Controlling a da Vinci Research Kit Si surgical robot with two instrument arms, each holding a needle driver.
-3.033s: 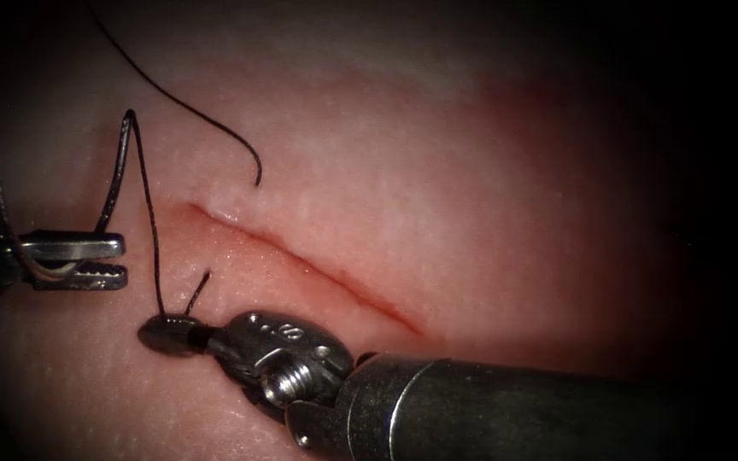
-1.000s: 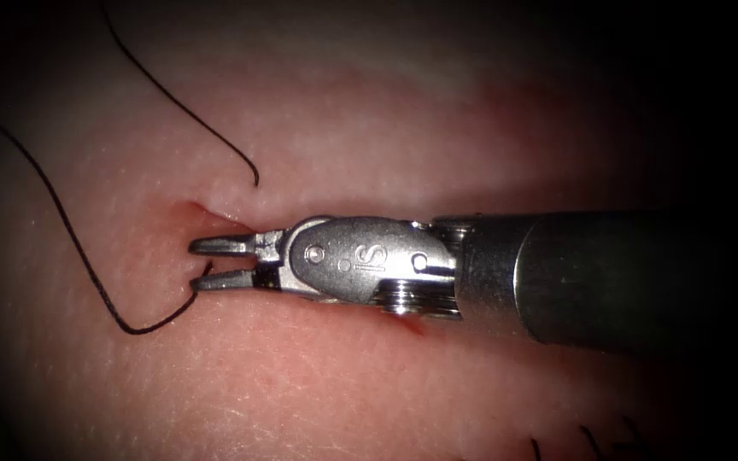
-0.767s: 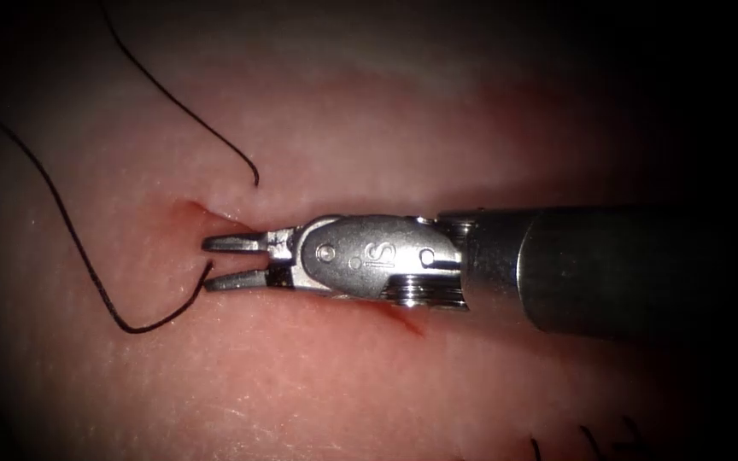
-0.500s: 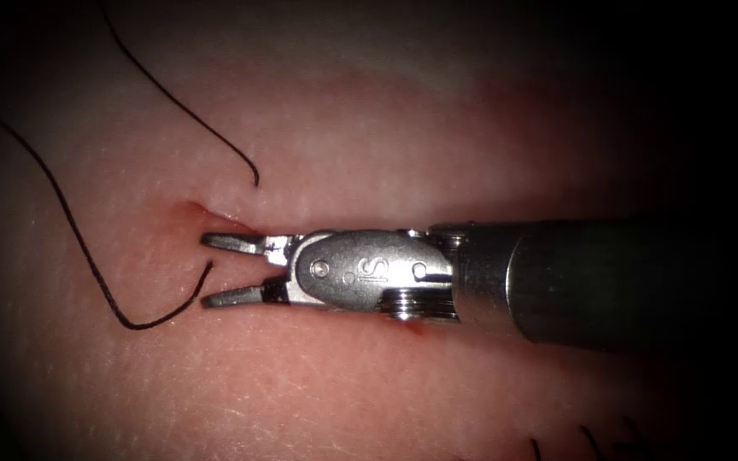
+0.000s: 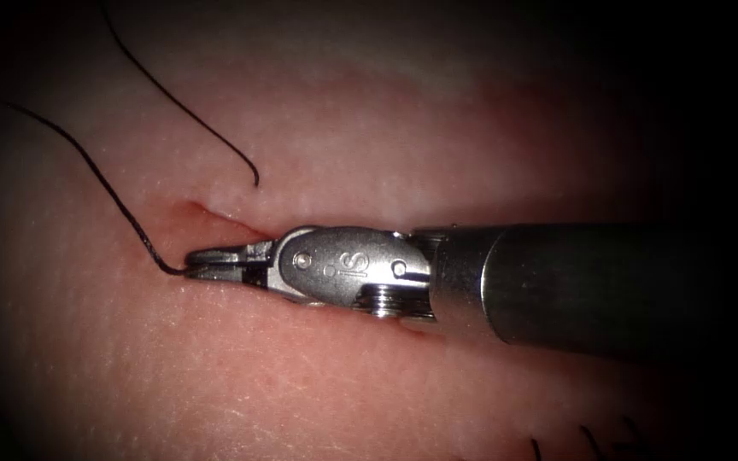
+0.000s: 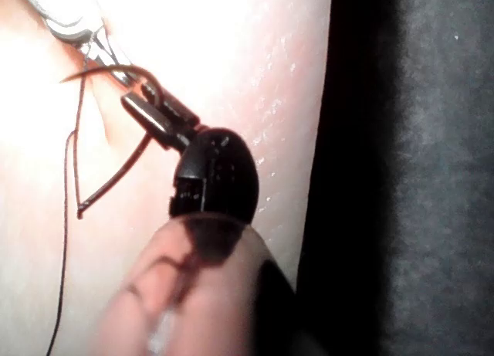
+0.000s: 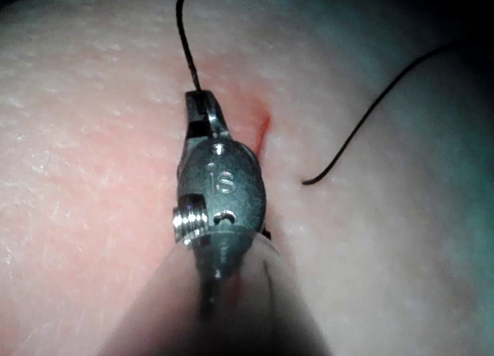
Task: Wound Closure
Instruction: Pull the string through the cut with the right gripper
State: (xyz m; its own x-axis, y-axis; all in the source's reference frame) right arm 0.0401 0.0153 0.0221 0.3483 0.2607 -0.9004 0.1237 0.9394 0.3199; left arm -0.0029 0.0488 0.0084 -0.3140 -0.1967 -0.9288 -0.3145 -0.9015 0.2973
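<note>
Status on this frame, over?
Right tool shut on thread at cut's left end. Left tool shut on needle near its middle, apparently clear of tissue. Thread goes into skin by cut.

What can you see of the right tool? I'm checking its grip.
The right tool is a silver metal needle driver on a dark shaft, entering from the right and lying low along the cut. Its jaws are shut on the thread, at the cut's left end. The right wrist view shows the same grip.

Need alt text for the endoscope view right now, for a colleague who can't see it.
The right arm's tool, entering from the right, has its jaws shut on the thread at the cut's left end on the tissue. A thread goes into the skin above.
</note>
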